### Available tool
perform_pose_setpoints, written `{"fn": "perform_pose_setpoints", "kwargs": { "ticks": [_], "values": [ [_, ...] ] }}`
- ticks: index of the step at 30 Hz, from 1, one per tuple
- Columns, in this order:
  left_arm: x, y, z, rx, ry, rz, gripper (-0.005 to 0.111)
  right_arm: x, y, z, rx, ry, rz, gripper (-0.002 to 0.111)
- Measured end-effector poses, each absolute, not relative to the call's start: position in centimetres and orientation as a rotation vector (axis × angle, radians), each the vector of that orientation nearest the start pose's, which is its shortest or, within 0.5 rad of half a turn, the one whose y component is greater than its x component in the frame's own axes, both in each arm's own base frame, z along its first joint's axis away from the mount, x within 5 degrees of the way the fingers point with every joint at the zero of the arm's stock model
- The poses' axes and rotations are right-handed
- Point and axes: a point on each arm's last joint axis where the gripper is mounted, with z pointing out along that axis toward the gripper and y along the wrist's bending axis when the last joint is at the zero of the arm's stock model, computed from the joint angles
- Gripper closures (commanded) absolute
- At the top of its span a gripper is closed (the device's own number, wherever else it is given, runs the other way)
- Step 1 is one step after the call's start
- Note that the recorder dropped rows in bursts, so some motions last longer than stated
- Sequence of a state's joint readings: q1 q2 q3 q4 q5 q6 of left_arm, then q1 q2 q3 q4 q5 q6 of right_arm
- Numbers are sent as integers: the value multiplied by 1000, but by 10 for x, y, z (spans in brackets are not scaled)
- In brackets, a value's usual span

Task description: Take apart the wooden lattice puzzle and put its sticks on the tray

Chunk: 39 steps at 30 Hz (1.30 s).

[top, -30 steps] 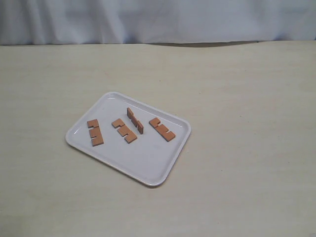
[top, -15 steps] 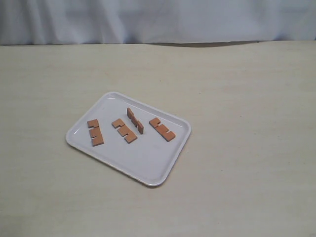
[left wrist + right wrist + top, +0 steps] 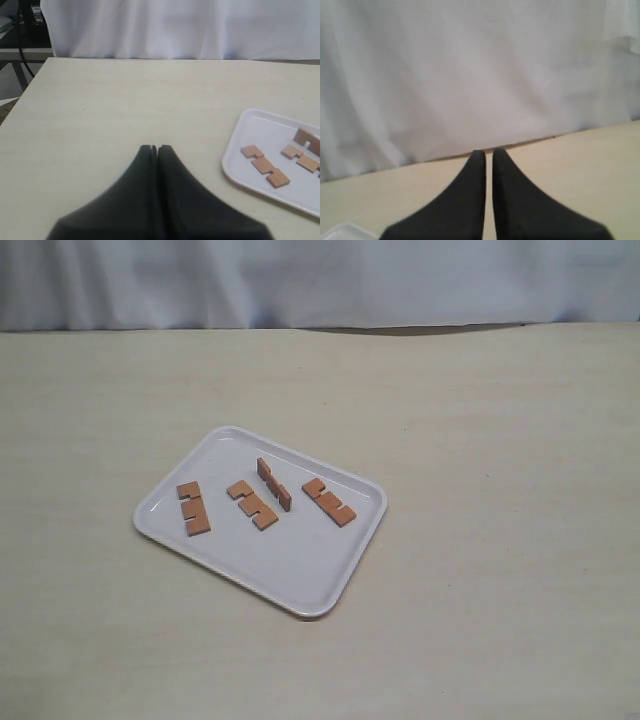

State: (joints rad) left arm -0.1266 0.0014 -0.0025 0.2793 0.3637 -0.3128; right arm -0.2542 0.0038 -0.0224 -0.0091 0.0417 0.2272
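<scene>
The white tray point(image 3: 300, 575) lies on the table, left of the middle. Several separate notched wooden sticks rest on it: one at the left point(image 3: 193, 508), one flat in the middle point(image 3: 251, 504), one standing on its edge point(image 3: 272, 484) and one at the right point(image 3: 329, 501). No assembled lattice puzzle shows. Neither gripper appears in the exterior view. My left gripper point(image 3: 156, 147) is shut and empty over bare table, apart from the tray point(image 3: 240, 152) and its sticks point(image 3: 265, 166). My right gripper point(image 3: 488, 151) is shut with only a hairline slit, holding nothing, facing the curtain.
A white curtain point(image 3: 320, 280) hangs behind the table's far edge. The pale wooden tabletop point(image 3: 500, 540) stretches around the tray. In the left wrist view the table's side edge and dark cables point(image 3: 22, 45) show. A tray corner point(image 3: 345, 231) peeks into the right wrist view.
</scene>
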Motion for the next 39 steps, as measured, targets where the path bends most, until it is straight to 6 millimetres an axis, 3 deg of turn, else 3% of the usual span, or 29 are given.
{"fn": "perform_pose_setpoints", "kwargs": {
  "ticks": [3,39],
  "values": [
    [54,2,182,0,1832,-35,107,55,-15,207,339,1525,-61,104],
    [54,2,182,0,1832,-35,107,53,-15,189,377,1714,-77,104]
  ]
}}
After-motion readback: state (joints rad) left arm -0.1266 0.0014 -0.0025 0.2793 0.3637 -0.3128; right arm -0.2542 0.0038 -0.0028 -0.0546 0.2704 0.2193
